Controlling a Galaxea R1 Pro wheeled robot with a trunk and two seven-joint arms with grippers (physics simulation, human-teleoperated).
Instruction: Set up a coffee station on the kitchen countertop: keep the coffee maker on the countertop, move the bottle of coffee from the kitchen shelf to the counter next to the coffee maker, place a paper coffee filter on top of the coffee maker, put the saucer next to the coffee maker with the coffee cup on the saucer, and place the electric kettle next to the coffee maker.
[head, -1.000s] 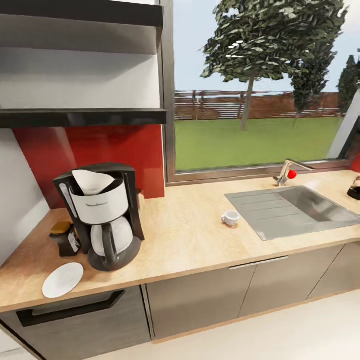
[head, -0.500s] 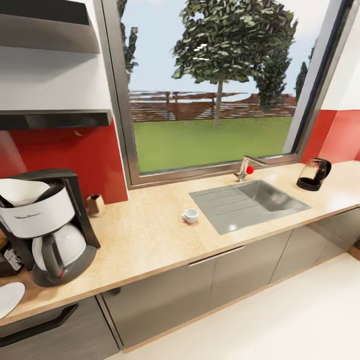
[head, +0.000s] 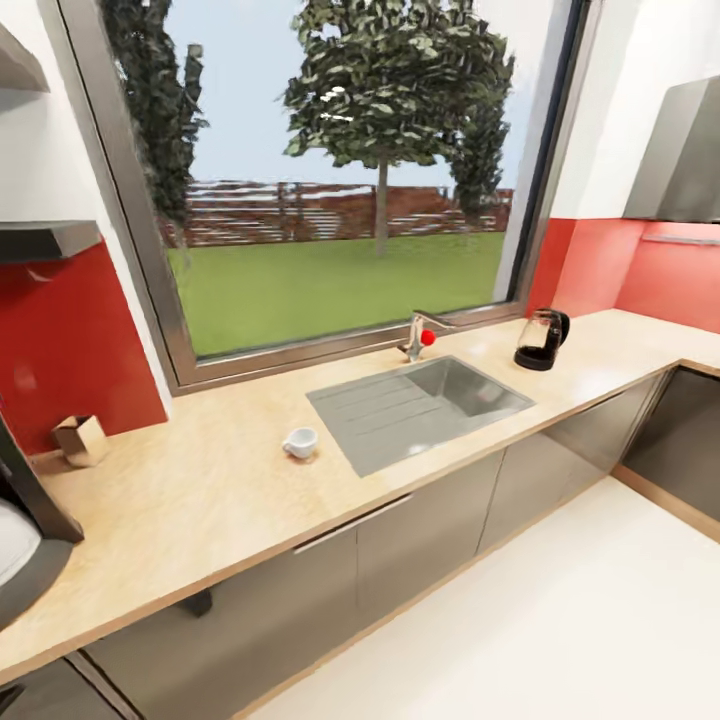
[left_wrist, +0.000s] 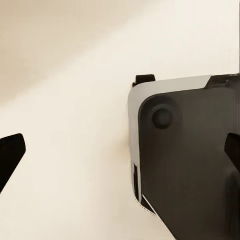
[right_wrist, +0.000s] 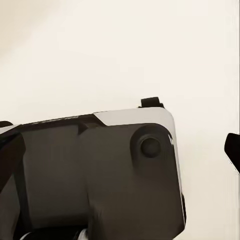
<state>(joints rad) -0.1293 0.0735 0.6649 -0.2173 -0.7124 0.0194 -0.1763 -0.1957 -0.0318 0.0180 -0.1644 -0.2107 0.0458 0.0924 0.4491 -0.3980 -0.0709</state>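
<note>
Head view: we see the kitchen countertop (head: 190, 490) running beneath a window. The coffee cup (head: 299, 442) stands on it just beside the sink (head: 420, 405); the electric kettle (head: 541, 340) stands beyond the sink, well apart from the coffee maker (head: 22, 530) (cut off at the frame edge). In the wrist views, the left gripper (left_wrist: 120, 155) and right gripper (right_wrist: 117, 150) fingertips lie spread wide, holding nothing.

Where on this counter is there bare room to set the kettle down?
Free: the kitchen countertop between the coffee maker and the coffee cup, and right of the electric kettle. The sink takes the middle.
</note>
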